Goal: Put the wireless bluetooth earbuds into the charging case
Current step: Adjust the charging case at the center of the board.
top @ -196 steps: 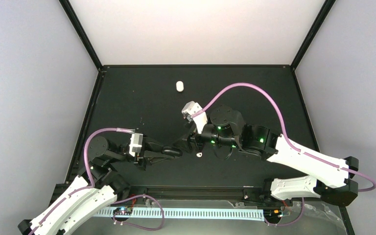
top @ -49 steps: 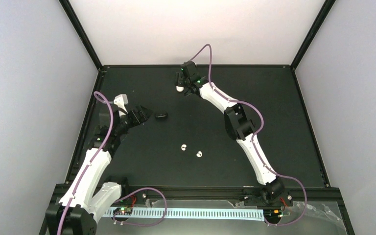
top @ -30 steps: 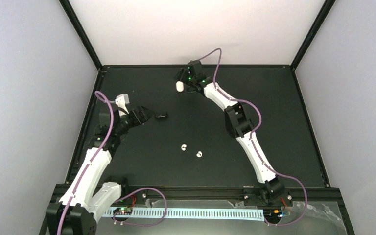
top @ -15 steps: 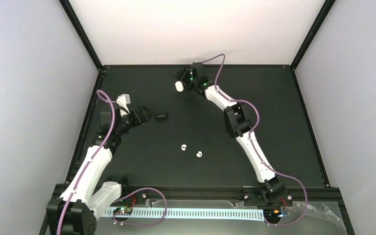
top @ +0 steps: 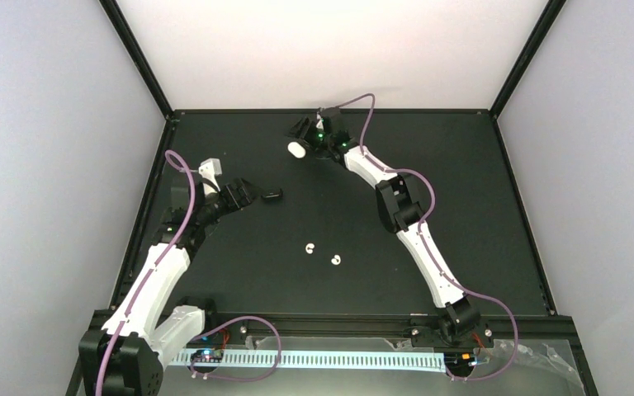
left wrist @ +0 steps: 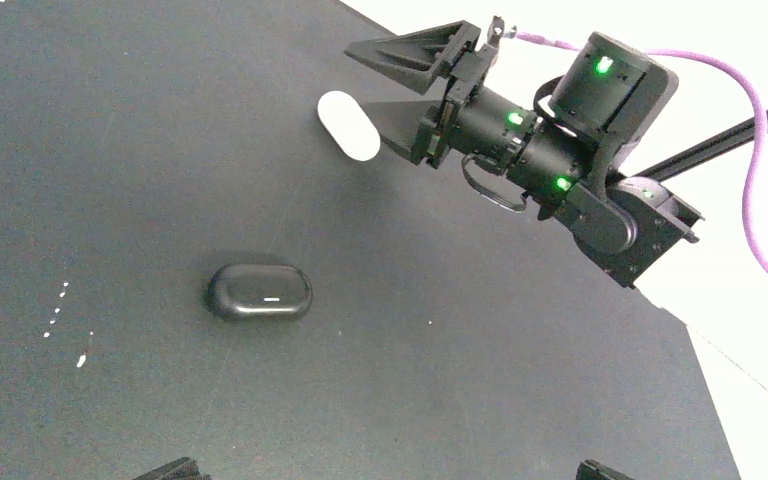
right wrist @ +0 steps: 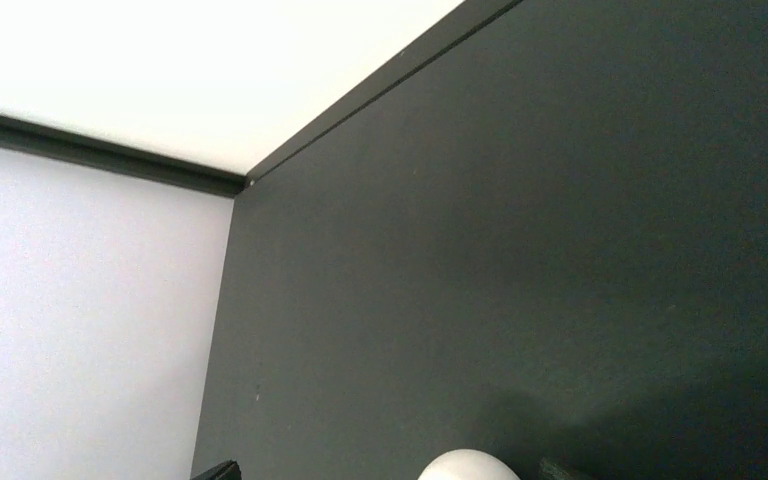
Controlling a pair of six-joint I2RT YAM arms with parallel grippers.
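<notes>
Two white curled earbuds (top: 310,247) (top: 335,261) lie loose mid-table, away from both arms. A white charging case (top: 297,148) sits near the far edge, and a closed black charging case (top: 272,195) lies at left centre. My right gripper (top: 300,138) stands open at the white case (right wrist: 470,467), which sits between its fingertips, close to the right one. My left gripper (top: 253,195) is open and empty, just short of the black case (left wrist: 260,290). The left wrist view also shows the white case (left wrist: 350,125) at the right gripper's (left wrist: 365,80) tips.
The black table's (top: 479,206) raised back rim and the white back wall run just behind the right gripper. The left wall stands close to the left arm. Both arms stretch far out over the table.
The white case has shifted slightly left and toward the front with the right gripper around it. The left gripper has edged a little closer to the black case.
</notes>
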